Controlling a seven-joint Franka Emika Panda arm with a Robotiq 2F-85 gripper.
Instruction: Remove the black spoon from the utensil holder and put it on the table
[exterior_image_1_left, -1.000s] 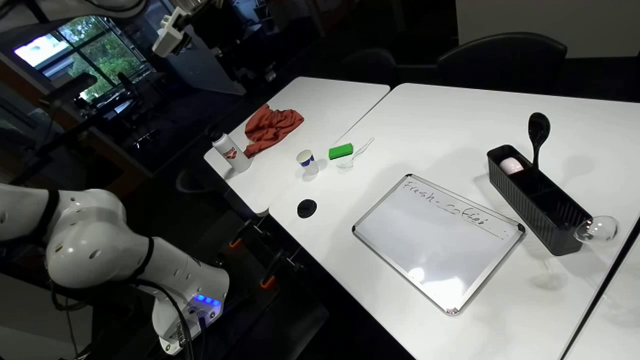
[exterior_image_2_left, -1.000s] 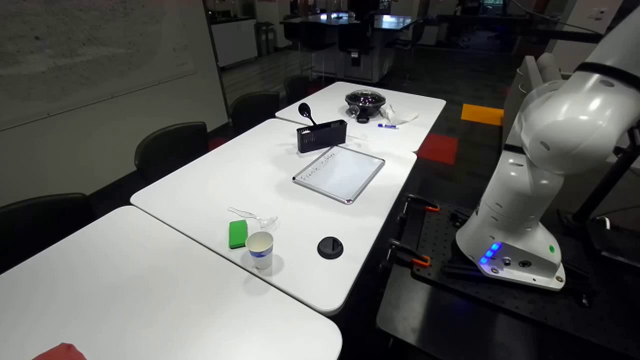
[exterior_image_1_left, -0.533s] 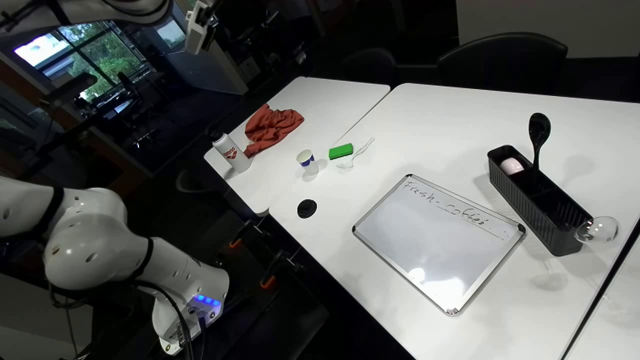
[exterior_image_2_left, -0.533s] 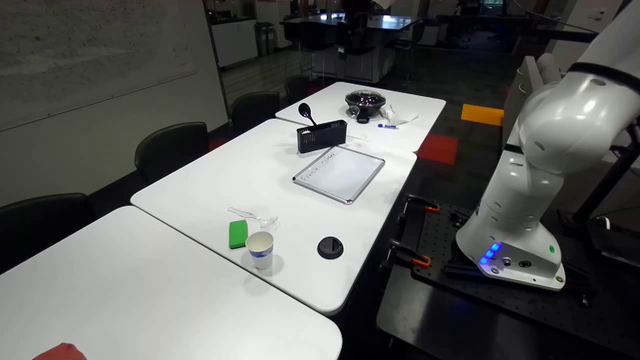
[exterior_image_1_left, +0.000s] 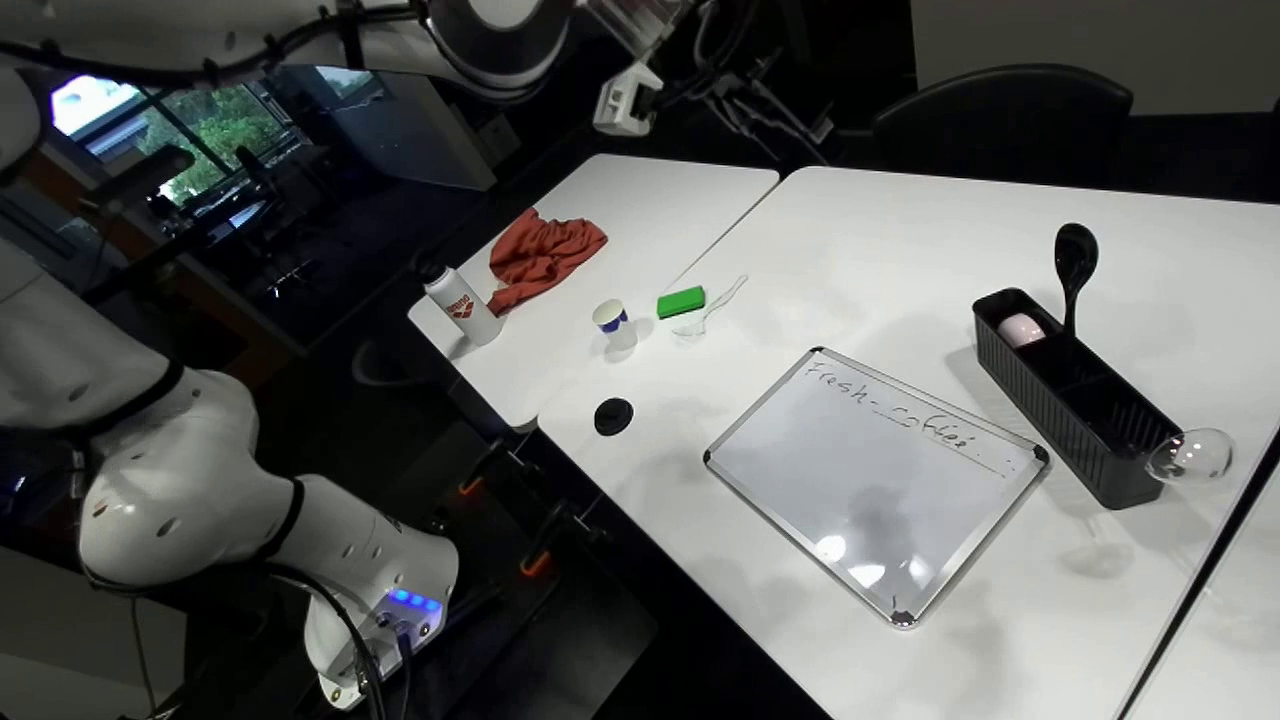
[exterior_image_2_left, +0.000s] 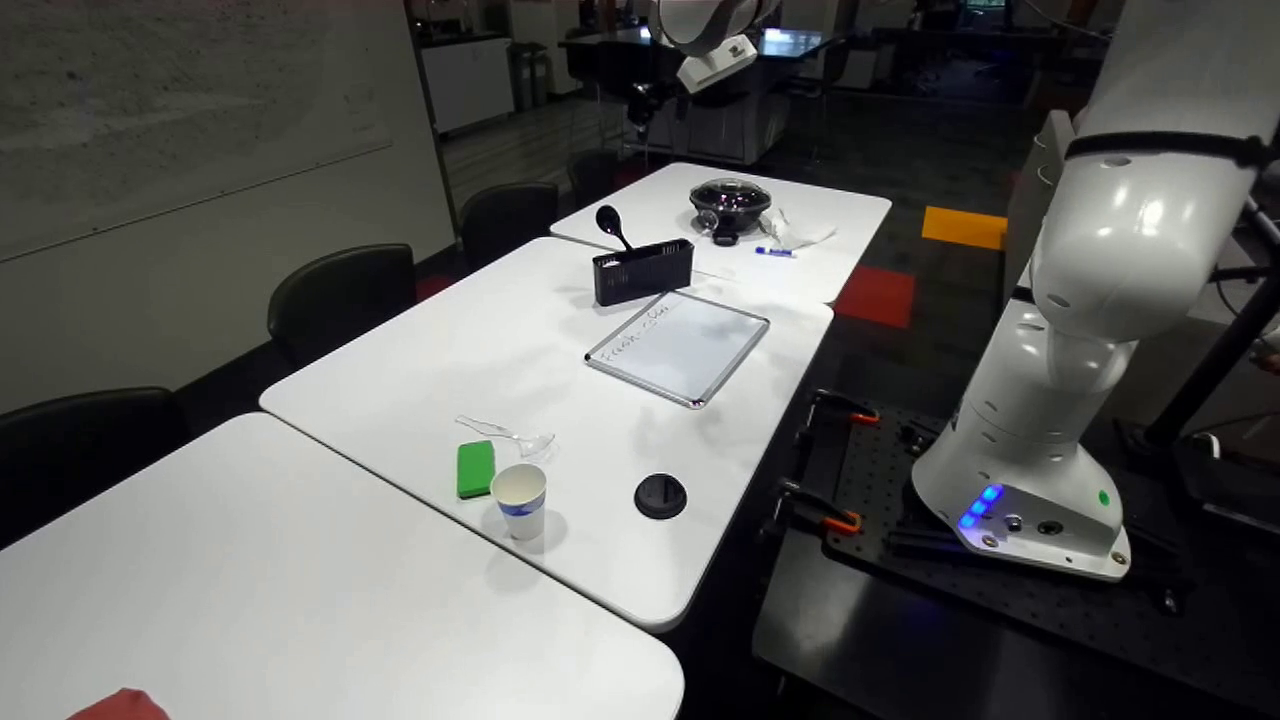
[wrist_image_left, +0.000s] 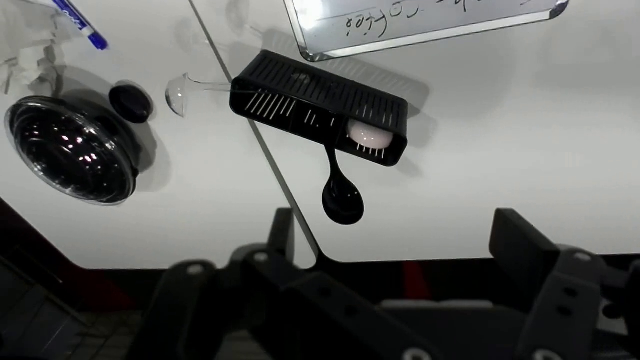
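The black spoon (exterior_image_1_left: 1075, 262) stands in the utensil holder (exterior_image_1_left: 1085, 410), its bowl up and its lower handle hidden by the walls; both also show in an exterior view as the spoon (exterior_image_2_left: 609, 220) and holder (exterior_image_2_left: 645, 275). In the wrist view the spoon's bowl (wrist_image_left: 343, 200) points toward the jaws from the holder (wrist_image_left: 320, 95). My gripper (wrist_image_left: 392, 232) is open and empty, fingers wide apart, with the bowl ahead of the gap, nearer the left finger. It hangs high above the white table (exterior_image_1_left: 880, 250), apart from the spoon.
A whiteboard (exterior_image_1_left: 870, 480) lies beside the holder. A pink-white object (wrist_image_left: 370, 134) and a clear spoon (wrist_image_left: 177, 95) are in the holder. A lidded black pot (exterior_image_2_left: 730, 205), marker (exterior_image_2_left: 775, 252), black disc (exterior_image_2_left: 661, 496), paper cup (exterior_image_2_left: 521, 500) and green block (exterior_image_2_left: 476, 468) are on the tables.
The arm has swung out over the table. The gripper has moved right in one exterior view and come lower and left in another. The spoon and holder have not moved.
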